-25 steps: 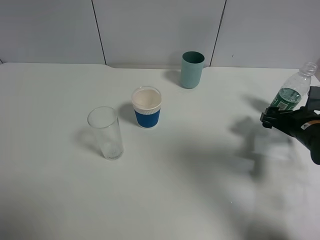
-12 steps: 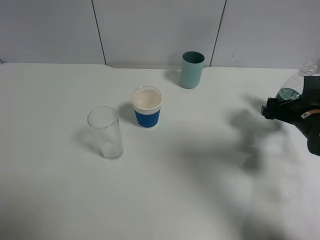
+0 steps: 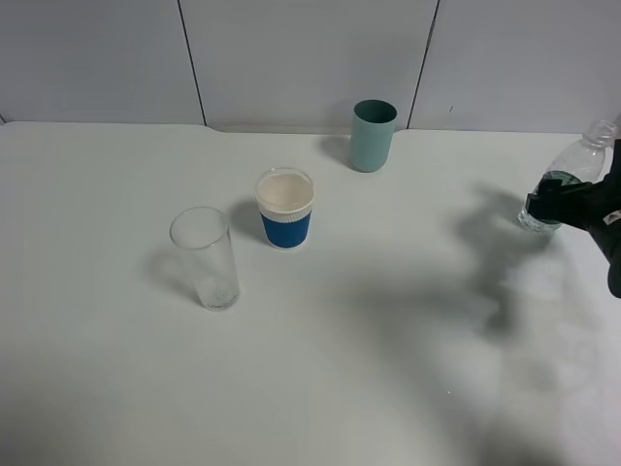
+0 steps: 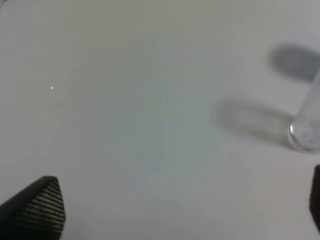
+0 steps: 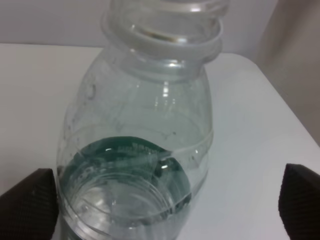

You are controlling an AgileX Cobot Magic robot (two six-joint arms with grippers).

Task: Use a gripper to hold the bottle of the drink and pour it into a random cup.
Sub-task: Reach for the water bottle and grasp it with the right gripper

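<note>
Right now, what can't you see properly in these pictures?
Bottle top: cut off by the right wrist view's edge, tiny in the high view.
Bottle's middle: behind the right gripper in the high view.
Teal cup inside: too dark, high view.
Glass: mostly cut off, left wrist view.

A lab-style test setup: a plain white table [image 3: 107,388] backed by seamed, pale wall panels [image 3: 301,58].

Glass [image 3: 205,257] L, cup [image 3: 285,209] ctr, bottle [image 3: 574,160] R
</note>
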